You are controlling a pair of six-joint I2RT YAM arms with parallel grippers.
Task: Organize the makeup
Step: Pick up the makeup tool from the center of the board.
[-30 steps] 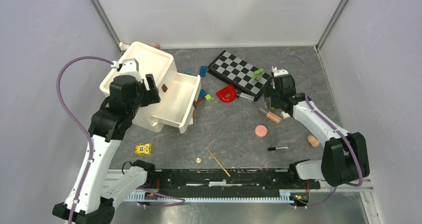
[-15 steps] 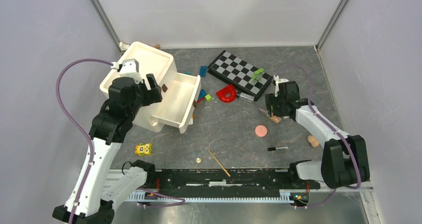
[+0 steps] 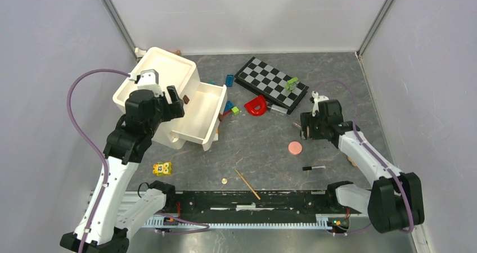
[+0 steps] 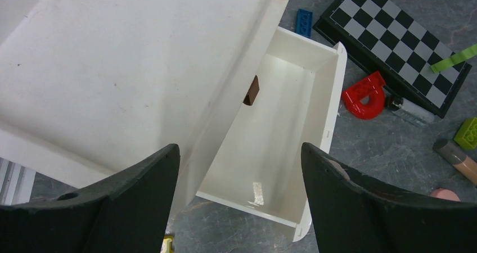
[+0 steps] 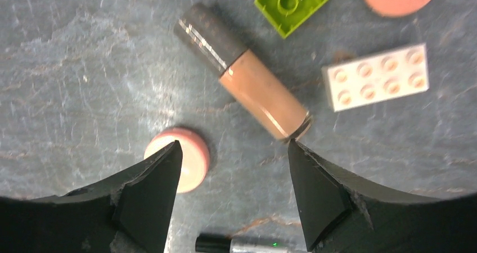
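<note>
Your right jaws stand released and empty, just above the clear peach-filled tube [image 5: 247, 78], which lies flat on the table [image 5: 73, 67]. Its long axis runs diagonally across the gap — dark cap farther ahead, base beside one fingertip. Expect to turn the wrist before closing. Left jaws — released, well apart.

**Both arms out, both grippers open**

The left arm [image 3: 109, 157] rises from its base at the near left and bends at the elbow toward the middle, with its wrist tipped downward. The left gripper [image 4: 241, 152] points more sideways than down, its two black fingers [image 4: 140, 199] spread wide with nothing between them. The right arm [image 3: 368, 154] reaches forward and inward, held low, its forearm angled left. The right gripper [image 5: 235, 146] faces down at a slant, jaws wide apart and gripping nothing.
</note>
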